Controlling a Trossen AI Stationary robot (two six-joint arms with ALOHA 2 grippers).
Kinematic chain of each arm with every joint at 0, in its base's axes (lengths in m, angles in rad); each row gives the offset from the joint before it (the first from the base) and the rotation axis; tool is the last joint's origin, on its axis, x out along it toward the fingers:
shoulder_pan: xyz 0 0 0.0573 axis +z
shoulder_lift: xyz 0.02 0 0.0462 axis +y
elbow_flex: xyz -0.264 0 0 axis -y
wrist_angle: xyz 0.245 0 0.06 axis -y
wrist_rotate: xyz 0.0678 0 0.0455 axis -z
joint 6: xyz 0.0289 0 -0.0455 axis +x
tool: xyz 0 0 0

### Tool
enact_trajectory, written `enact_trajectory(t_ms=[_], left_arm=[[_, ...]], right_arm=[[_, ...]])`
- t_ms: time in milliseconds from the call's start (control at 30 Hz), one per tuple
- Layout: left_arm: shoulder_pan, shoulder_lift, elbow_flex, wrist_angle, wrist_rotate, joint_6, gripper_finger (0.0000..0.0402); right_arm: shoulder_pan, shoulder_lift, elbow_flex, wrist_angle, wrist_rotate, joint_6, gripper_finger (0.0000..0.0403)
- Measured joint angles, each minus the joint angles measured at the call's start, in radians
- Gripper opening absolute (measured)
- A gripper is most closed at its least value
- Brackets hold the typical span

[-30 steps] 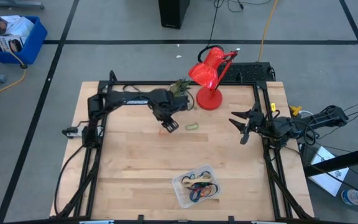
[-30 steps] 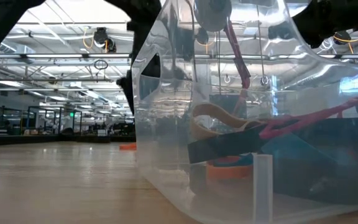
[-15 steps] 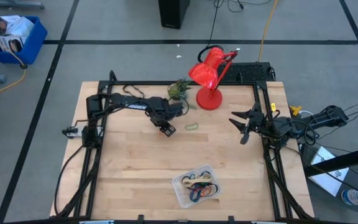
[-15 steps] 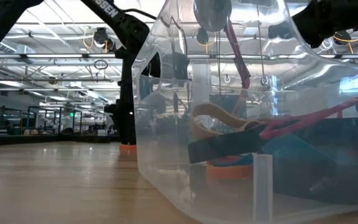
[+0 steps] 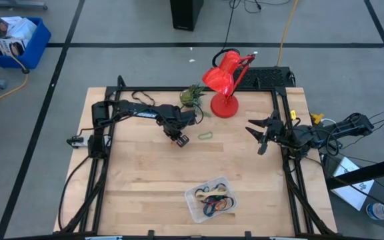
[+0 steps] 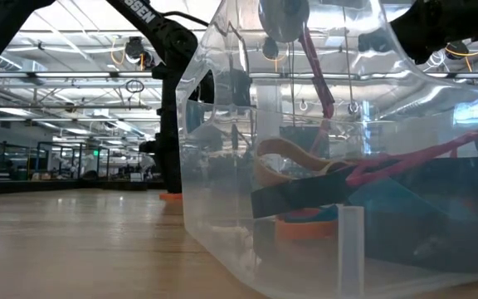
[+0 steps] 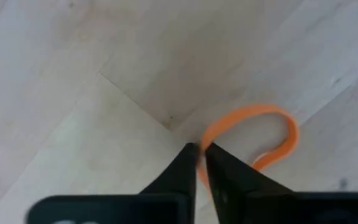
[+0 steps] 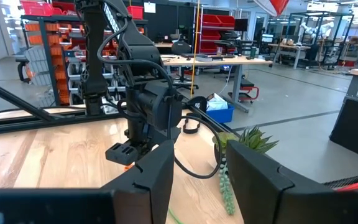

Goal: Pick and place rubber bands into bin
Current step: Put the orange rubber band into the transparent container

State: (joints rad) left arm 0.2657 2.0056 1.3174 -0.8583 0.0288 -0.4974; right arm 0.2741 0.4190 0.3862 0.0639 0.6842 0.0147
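Overhead, you have the left gripper (image 5: 181, 140) down on the tabletop (image 5: 139, 187) mid-back, the bin (image 5: 212, 199) with its collected rubber bands (image 5: 217, 201) well apart toward the front edge, a green band (image 5: 206, 136) just beside the gripper, and the right gripper (image 5: 259, 137) waiting with fingers spread at the right side. Low view shows the bin's wall (image 6: 222, 208) up close and your left arm beyond it. Wrist view: your fingers (image 7: 219, 171) are pinched nearly together on one edge of the orange band (image 7: 272, 134); so thin a bite may slip as you lift, so watch it.
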Motion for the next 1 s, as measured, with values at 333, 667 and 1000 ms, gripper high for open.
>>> enact_trajectory(t_ms=[333,667,1000], left_arm=[[-0.005,-0.016,-0.003,-0.004,-0.021,0.053,0.0006],[-0.018,-0.311,-0.005,-0.008,-0.042,0.05,0.0005],[-0.019,-0.744,-0.004,0.005,-0.076,0.044,0.0003]], right_arm=[[0.0,0.0,0.0,0.0,0.0,-0.002,0.0144],[0.0,0.0,0.0,-0.001,0.0,-0.013,0.0144],[0.0,0.0,0.0,0.0,0.0,-0.035,0.0144]])
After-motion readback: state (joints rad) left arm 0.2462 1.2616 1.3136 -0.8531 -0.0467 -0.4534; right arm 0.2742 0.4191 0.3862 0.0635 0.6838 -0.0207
